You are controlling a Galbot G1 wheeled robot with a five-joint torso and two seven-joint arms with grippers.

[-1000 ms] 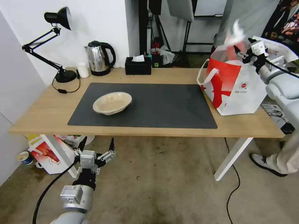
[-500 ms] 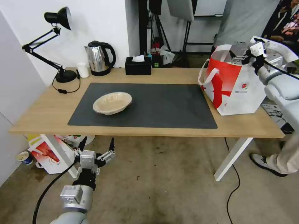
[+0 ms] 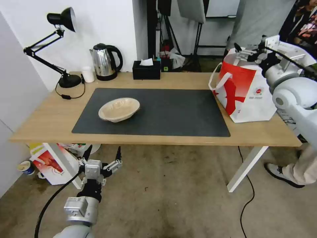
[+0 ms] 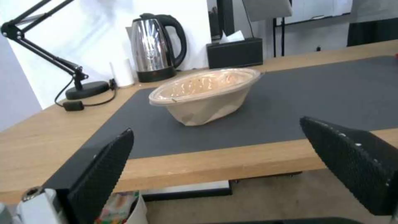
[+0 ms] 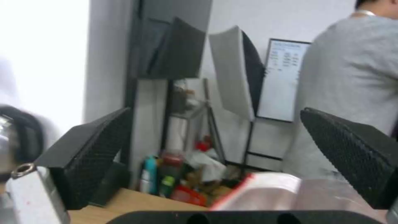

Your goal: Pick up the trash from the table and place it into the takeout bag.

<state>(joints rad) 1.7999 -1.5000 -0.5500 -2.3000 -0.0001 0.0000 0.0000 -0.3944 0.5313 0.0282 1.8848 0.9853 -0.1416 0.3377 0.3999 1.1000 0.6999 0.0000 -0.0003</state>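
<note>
A shallow beige oval bowl (image 3: pixel 119 109) sits left of centre on the table's (image 3: pixel 49 122) grey mat (image 3: pixel 171 112); likely light, thin and flexible, best pinched at its rim. The left gripper (image 3: pixel 100 165) is in front of the table edge, jaws spread. Above the takeout bag (image 3: pixel 251 96), the right gripper (image 3: pixel 246 51), jaws spread and empty, has lifted and turned since a moment ago.

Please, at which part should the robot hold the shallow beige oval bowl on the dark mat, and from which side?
Probably the near rim of the shallow beige oval bowl, coming from the table's front edge with the open left gripper. The bowl sits flat, its thin protruding lip offers a pinch edge, and its sloping walls look too wide to span.
</note>
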